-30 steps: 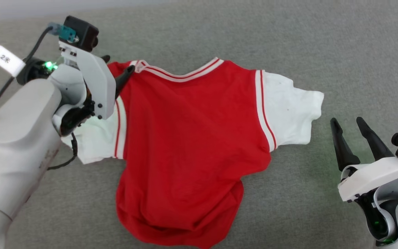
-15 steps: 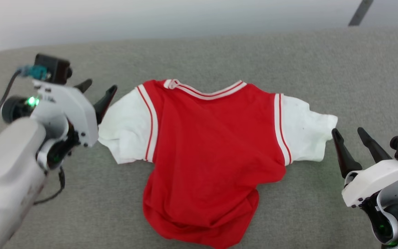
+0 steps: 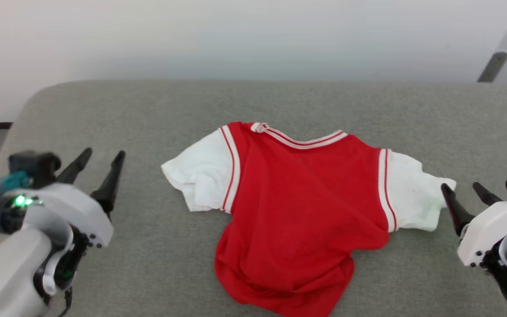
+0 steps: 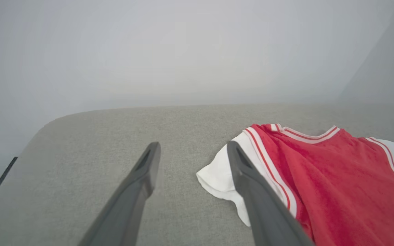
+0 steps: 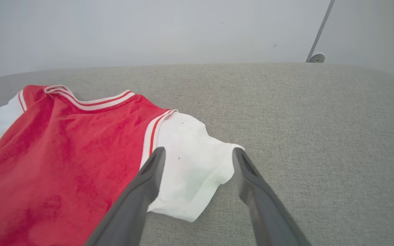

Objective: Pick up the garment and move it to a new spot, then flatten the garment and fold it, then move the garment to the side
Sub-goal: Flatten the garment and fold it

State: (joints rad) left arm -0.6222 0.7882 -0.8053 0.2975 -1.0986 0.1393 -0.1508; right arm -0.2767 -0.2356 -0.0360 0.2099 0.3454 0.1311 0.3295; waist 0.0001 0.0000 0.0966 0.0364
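**Jersey spread on grey pad, both grippers off it**

- Red jersey shirt (image 3: 302, 211) lies at centre of the grey upholstered surface (image 3: 148, 110), plain red side up. Striped collar (image 3: 299, 137) points to 12 o'clock; the hem (image 3: 280, 290) is bunched and rumpled at 6.
- White sleeves spread out to 9 (image 3: 200, 180) and 3 (image 3: 412, 198), each with red-and-white striped trim at the shoulder seam.
- Left gripper (image 3: 104, 152) at 8 o'clock, fingers spread, nothing between them, well apart from the 9 o'clock sleeve.
- Right gripper (image 3: 460, 186) at 4 o'clock, fingers spread, empty. Its inner fingertip is just beside the 3 o'clock sleeve's cuff; cannot tell whether it touches.
- Pale wall (image 3: 236, 35) at 12.
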